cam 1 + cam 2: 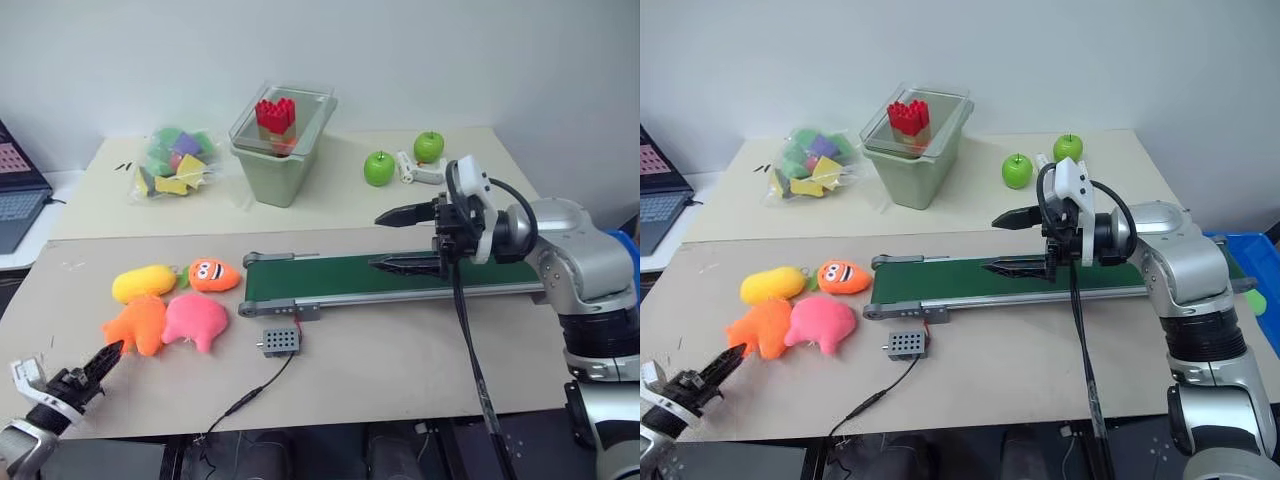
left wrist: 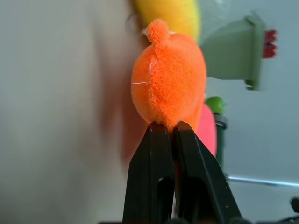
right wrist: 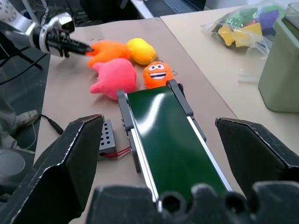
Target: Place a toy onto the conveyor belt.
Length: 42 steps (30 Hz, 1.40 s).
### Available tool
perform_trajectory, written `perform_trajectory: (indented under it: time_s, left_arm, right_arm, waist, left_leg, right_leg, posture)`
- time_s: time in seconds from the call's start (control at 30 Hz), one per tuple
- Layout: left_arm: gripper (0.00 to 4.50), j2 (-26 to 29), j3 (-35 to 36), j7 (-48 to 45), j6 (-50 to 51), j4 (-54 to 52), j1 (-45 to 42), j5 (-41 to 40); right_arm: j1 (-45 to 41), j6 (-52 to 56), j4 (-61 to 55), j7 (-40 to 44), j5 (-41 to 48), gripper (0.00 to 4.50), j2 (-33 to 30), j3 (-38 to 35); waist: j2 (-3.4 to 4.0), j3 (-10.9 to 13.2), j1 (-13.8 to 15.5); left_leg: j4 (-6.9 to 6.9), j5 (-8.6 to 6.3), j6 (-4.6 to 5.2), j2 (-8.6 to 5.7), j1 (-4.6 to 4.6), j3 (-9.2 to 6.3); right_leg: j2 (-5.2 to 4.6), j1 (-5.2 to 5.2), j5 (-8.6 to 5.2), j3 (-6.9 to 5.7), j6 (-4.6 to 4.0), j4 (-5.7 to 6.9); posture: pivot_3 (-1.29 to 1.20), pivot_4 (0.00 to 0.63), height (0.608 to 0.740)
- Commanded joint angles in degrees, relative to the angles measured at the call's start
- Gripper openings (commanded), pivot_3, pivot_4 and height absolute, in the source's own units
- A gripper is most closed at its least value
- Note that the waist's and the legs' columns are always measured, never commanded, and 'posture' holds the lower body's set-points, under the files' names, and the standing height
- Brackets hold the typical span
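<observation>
The toy (image 1: pixel 138 325), a plain bright-orange flat plush, lies at the near left of the brown table beside the pink plush. My left gripper (image 1: pixel 108 353) is shut on the toy's near edge; the left wrist view shows both black fingers (image 2: pixel 154 154) pinched together on the orange fur (image 2: pixel 168 88). The conveyor belt (image 1: pixel 330 277), dark green in a grey frame, runs across the middle of the table. My right gripper (image 1: pixel 400 240) hovers open well above the belt's middle, pointing left, with nothing between its fingers.
A pink plush (image 1: pixel 195 320), a yellow plush (image 1: pixel 143 283) and a small orange plush with a face (image 1: pixel 213 274) crowd the toy. A small grey box (image 1: pixel 277 341) with a cable sits before the belt. Behind are a green bin (image 1: pixel 282 150), a bag of coloured pieces (image 1: pixel 175 160) and two green apples (image 1: pixel 379 168).
</observation>
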Motion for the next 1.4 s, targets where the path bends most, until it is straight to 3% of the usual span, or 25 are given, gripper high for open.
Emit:
perform_trajectory:
  time_s: [0.03,0.17,0.33,0.5,0.57,0.67,0.77,0.87,1.0,1.2,1.4]
  left_arm:
    - [0.01,3.5,6.1,1.2,2.6,-9.1,-0.5,-8.8]
    - [0.01,6.4,5.6,3.3,2.6,-16.0,-3.6,-13.2]
    - [0.01,9.0,-4.9,3.0,-1.5,-28.5,-8.3,-9.9]
    - [0.01,17.1,-28.4,3.7,-13.8,-39.4,-17.4,10.1]
    - [0.01,19.9,-36.4,4.4,-16.7,-38.5,-23.6,16.9]
    - [0.01,23.6,-48.4,1.4,-29.0,-35.3,-32.8,31.9]
    - [0.01,23.7,-56.7,-1.4,-41.2,-33.9,-37.2,43.2]
    - [0.01,20.9,-60.5,-1.7,-48.7,-33.6,-38.2,49.2]
    - [0.01,18.8,-65.0,-0.2,-66.1,-33.5,-35.6,61.3]
    - [0.01,20.6,-61.0,16.3,-97.1,-24.8,-30.3,80.4]
    - [0.01,18.9,-58.5,27.3,-109.8,-21.1,-25.3,89.5]
  right_arm:
    - [0.1,-1.1,-1.6,-0.2,0.5,4.50,-0.4,-1.9]
    - [0.3,-1.3,-1.6,-0.4,0.4,4.50,-0.3,-1.8]
    - [0.1,-1.4,-1.6,-0.9,0.4,4.50,0.3,-1.6]
    - [0.9,-1.2,-2.4,-1.5,0.5,4.50,0.4,-2.1]
    - [1.2,-1.0,-2.7,-1.9,0.6,4.50,0.6,-2.2]
    - [1.6,-0.8,-3.3,-2.6,0.8,4.50,0.9,-2.5]
    - [1.8,-0.6,-3.7,-3.1,1.0,4.50,0.9,-2.9]
    - [2.2,-0.7,-3.9,-3.4,1.2,4.50,0.8,-3.1]
    - [2.9,-0.5,-4.6,-4.2,1.5,4.50,0.8,-3.4]
    - [2.3,-0.4,-4.6,-5.5,1.5,4.50,1.0,-4.0]
    - [1.7,-0.6,-4.3,-5.4,1.3,4.50,1.0,-3.9]
  waist:
    - [-0.01,0.0,-0.1]
    - [-0.01,0.0,-0.2]
    - [-0.05,0.0,0.0]
    - [-0.06,0.0,0.0]
    - [-0.06,0.0,0.0]
    - [-0.07,0.0,-0.4]
    - [-0.06,0.0,-0.8]
    - [-0.06,0.0,-1.1]
    - [-0.07,0.1,-1.3]
    - [-0.07,0.1,-1.6]
    - [-0.07,0.1,-1.0]
  left_leg:
    - [0.00,0.03,-0.06,0.00,-0.01,0.00]
    - [-0.11,0.04,-0.07,-0.03,-0.01,0.03]
    - [-0.21,0.13,-0.24,-0.04,-0.02,0.06]
    - [-0.25,0.15,-0.27,-0.08,-0.04,0.07]
    - [-0.31,0.17,-0.29,-0.08,-0.08,0.10]
    - [-0.36,0.18,-0.29,-0.07,-0.19,0.14]
    - [-0.50,0.17,-0.27,-0.06,-0.28,0.23]
    - [-0.53,0.16,-0.23,-0.06,-0.42,0.29]
    - [-0.28,0.16,-0.22,-0.07,-0.67,0.34]
    - [-0.23,0.16,-0.21,-0.04,-0.59,0.29]
    - [-0.19,0.11,-0.12,-0.06,-0.65,0.26]
  right_leg:
    - [0.00,0.00,0.00,0.00,0.00,-0.04]
    - [-0.01,-0.01,0.00,0.01,0.00,-0.14]
    - [0.00,0.00,0.00,-0.01,0.00,-0.19]
    - [0.00,0.03,0.00,-0.01,0.00,-0.22]
    - [0.02,0.01,0.00,-0.02,0.00,-0.22]
    - [0.07,-0.07,0.01,-0.03,0.01,-0.21]
    - [0.08,-0.20,0.01,-0.05,0.01,-0.30]
    - [0.05,-0.36,0.01,-0.12,0.02,-0.33]
    - [0.05,-0.43,0.02,-0.29,0.05,-0.30]
    - [0.05,-0.42,0.03,-0.20,0.06,-0.20]
    - [0.03,-0.42,0.06,-0.26,0.11,-0.25]
  posture:
    - [0.00,0.150,0.740]
    - [0.00,0.150,0.740]
    - [0.00,0.150,0.740]
    - [0.00,0.150,0.740]
    - [0.00,0.150,0.740]
    - [0.00,0.150,0.740]
    - [0.00,0.150,0.740]
    - [0.00,0.150,0.740]
    - [0.00,0.150,0.740]
    - [0.00,0.150,0.740]
    - [0.00,0.150,0.740]
